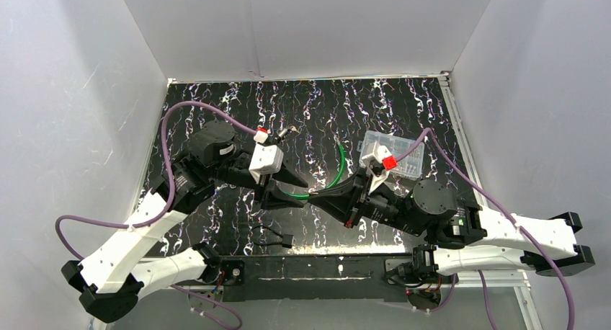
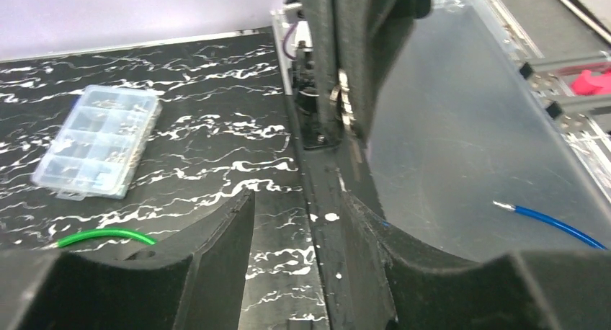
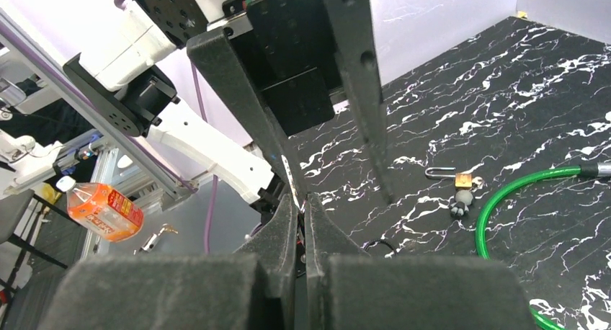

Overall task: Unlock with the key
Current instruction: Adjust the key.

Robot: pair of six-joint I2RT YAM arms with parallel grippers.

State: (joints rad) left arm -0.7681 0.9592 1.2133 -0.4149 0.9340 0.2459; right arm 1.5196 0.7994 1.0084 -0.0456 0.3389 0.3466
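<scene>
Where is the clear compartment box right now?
In the overhead view the clear compartment box lies on the right side of the black marbled table, just right of the green cable.

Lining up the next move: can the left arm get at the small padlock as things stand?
Probably yes, after turning: the padlock lies uncovered on the table beside the left gripper, whose open jaws point away.

Robotics lab: white booth walls (image 1: 302, 27), aluminium framing (image 1: 497, 276), marbled tabletop (image 1: 403, 106).

Table (image 1: 403, 99) black, white marble veins. Cable loop (image 1: 340, 164) green. Compartment box (image 1: 393, 153) clear, bluish. Arm hoses (image 1: 194, 105) purple. Padlock (image 3: 463, 180) brass.
</scene>
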